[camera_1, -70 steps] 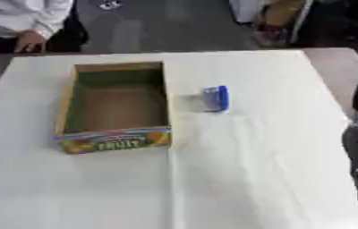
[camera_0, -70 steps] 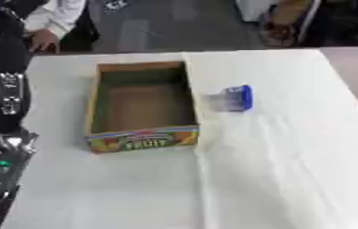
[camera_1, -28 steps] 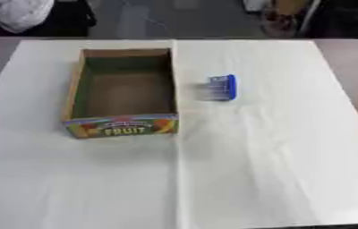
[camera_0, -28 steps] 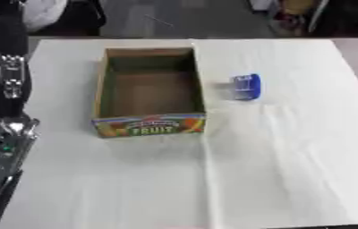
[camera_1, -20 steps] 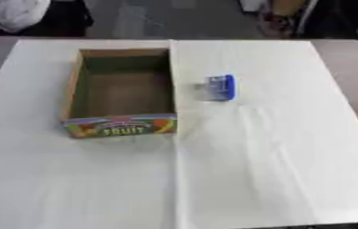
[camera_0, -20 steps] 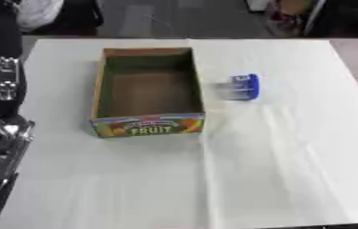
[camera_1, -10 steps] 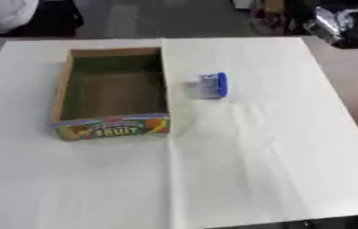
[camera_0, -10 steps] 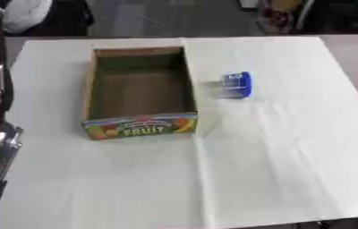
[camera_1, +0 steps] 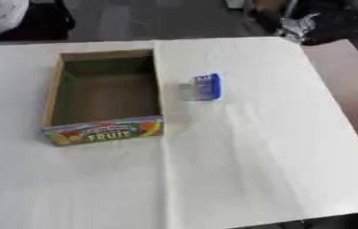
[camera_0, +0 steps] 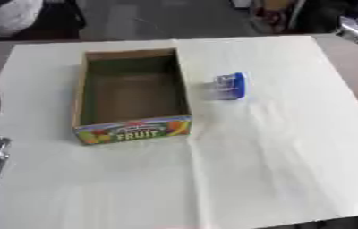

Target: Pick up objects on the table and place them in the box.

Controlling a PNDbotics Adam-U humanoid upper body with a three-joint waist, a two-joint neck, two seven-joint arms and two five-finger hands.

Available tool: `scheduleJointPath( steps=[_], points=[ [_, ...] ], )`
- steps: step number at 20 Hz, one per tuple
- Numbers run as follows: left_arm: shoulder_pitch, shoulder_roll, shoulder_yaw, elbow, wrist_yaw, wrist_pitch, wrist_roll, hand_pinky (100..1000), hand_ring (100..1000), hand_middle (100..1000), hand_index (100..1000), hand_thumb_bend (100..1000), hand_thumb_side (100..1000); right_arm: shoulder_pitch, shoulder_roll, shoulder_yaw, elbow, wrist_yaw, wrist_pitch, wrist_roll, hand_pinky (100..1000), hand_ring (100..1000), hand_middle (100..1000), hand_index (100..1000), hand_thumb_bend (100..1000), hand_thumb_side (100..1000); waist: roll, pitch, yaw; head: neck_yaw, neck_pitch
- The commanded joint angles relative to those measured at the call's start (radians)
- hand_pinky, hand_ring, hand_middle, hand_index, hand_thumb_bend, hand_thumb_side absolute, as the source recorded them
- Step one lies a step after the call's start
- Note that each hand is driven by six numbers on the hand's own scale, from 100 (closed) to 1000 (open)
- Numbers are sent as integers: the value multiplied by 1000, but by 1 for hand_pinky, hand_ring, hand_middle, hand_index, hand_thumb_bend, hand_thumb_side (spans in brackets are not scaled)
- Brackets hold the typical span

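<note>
One blue item (camera_0: 231, 86) sits right of the empty box (camera_0: 130, 129), mid-frame, while the right hand (camera_1: 296, 24) has just come in upper right, fingers unclear, so a reach seems to be starting.

We see even, bright light over the white surface (camera_0: 276, 147), no hard glare. Soft blur throughout; large print on the box (camera_0: 133, 130) front still readable. Box interior is darker, shaded at its left wall. The small blue object (camera_1: 202, 87) casts a faint shadow toward the box. Background beyond the surface's far edge is dim and smeared.
</note>
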Motion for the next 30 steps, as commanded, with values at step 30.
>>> scheduleJointPath(
  steps=[30],
  points=[
    [-113,-34,-8,-14,15,-17,-11,900,740,935,867,415,825,-126,28,-12,170,161,-145,99,721,792,779,845,447,1000,-17,95,105,2,-116]
  ],
)
